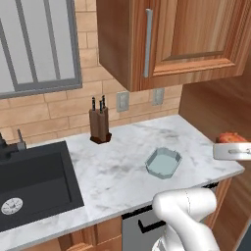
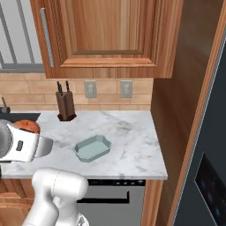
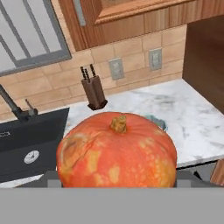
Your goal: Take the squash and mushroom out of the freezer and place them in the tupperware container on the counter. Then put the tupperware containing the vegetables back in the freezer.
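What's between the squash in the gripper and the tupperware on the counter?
Nothing visible. The squash sits in the gripper, up in front of the counter; bare marble surrounds the tupperware, and the knife block stands back by the wall.

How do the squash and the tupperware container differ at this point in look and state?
The squash is round, opaque and orange-red with a stubby stem; the tupperware container is a shallow, pale teal, see-through tray with cut corners. The squash is up off the counter, carried at the gripper; the tupperware container rests flat on the marble. The squash is solid, while the tupperware container lies open and holds nothing yet.
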Robot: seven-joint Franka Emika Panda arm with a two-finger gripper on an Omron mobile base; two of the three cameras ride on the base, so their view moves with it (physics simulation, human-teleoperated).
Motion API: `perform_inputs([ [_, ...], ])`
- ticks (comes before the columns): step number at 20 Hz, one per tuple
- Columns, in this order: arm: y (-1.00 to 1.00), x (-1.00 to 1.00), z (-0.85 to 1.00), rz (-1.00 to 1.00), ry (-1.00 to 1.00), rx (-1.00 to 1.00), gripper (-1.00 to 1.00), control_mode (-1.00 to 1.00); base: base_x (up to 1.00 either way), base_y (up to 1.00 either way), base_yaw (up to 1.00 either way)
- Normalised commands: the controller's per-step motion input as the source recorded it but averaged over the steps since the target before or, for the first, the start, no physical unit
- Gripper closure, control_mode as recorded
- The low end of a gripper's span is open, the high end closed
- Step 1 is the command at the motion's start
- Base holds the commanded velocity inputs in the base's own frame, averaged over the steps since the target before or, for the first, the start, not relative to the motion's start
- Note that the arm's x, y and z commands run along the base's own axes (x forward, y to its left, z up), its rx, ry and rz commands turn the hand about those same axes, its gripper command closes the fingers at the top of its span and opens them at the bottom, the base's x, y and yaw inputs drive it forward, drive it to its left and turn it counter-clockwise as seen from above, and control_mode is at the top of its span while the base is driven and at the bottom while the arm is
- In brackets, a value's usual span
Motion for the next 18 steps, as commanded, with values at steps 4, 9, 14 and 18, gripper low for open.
perform_inputs([
  [4,-0.31,0.69,-0.79,-0.08,0.30,0.00,1.00,-1.00,0.00,0.00,0.00],
  [9,-0.10,0.99,-0.87,-0.07,0.26,0.00,1.00,-1.00,0.00,0.00,0.00],
  [14,0.12,0.99,-0.89,-0.06,0.16,0.00,1.00,-1.00,0.00,0.00,0.00],
  [18,0.03,0.97,-0.79,-0.07,0.02,-0.01,1.00,-1.00,0.00,0.00,0.00],
])
